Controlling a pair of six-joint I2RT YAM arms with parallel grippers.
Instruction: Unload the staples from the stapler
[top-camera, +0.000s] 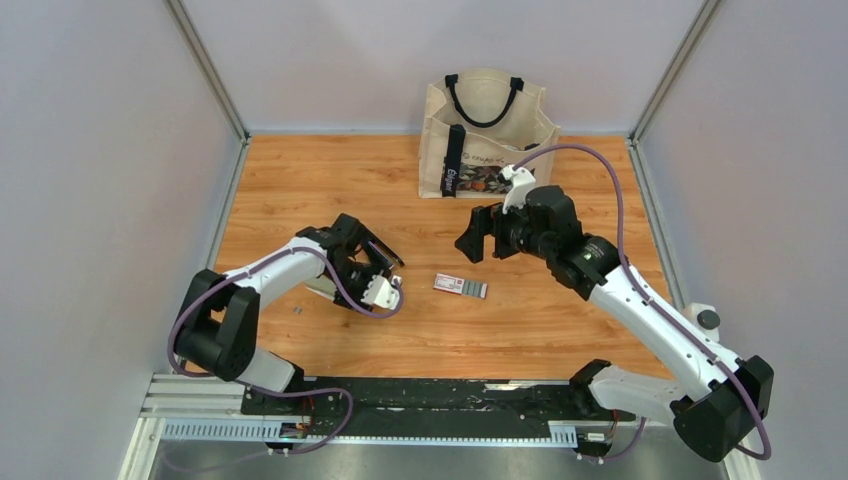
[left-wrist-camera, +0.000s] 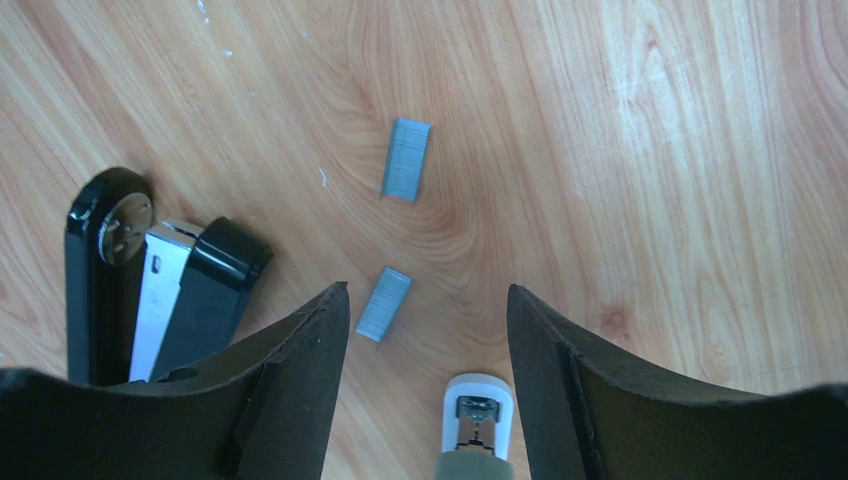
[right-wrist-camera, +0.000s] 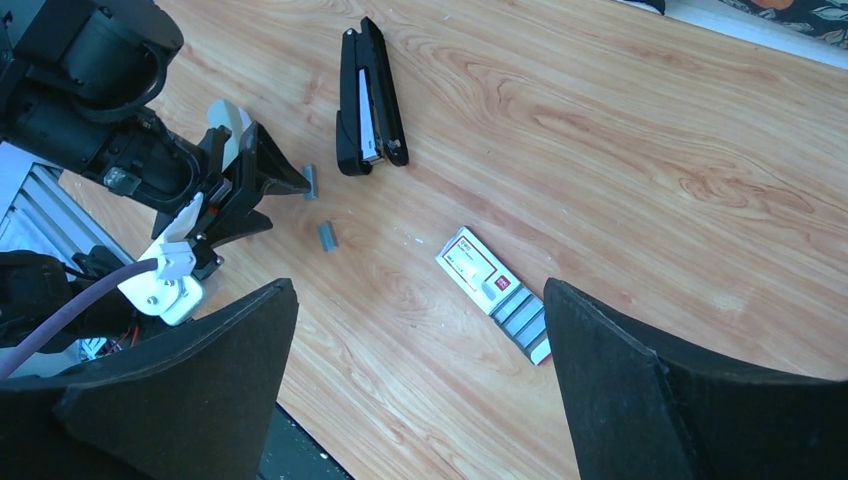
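Two short grey strips of staples (left-wrist-camera: 406, 158) (left-wrist-camera: 384, 303) lie loose on the wooden table, also seen as staples (right-wrist-camera: 310, 181) (right-wrist-camera: 327, 236) and as tiny marks of staples (top-camera: 297, 311). The black stapler (left-wrist-camera: 160, 290) (right-wrist-camera: 368, 100) lies beside them with its silver magazine showing. My left gripper (left-wrist-camera: 428, 292) (right-wrist-camera: 288, 200) is low over the table, open and empty. The nearer strip lies just ahead of its left fingertip, and the stapler runs along its left side. My right gripper (top-camera: 478, 232) (right-wrist-camera: 418, 285) hovers high over the table's middle, wide open and empty.
A small flat box (top-camera: 461, 287) (right-wrist-camera: 493, 292) with a red-and-white label and grey strips at one end lies between the arms. A cream tote bag (top-camera: 487, 135) stands at the back. Grey walls close in both sides. A black rail (top-camera: 420, 400) runs along the near edge.
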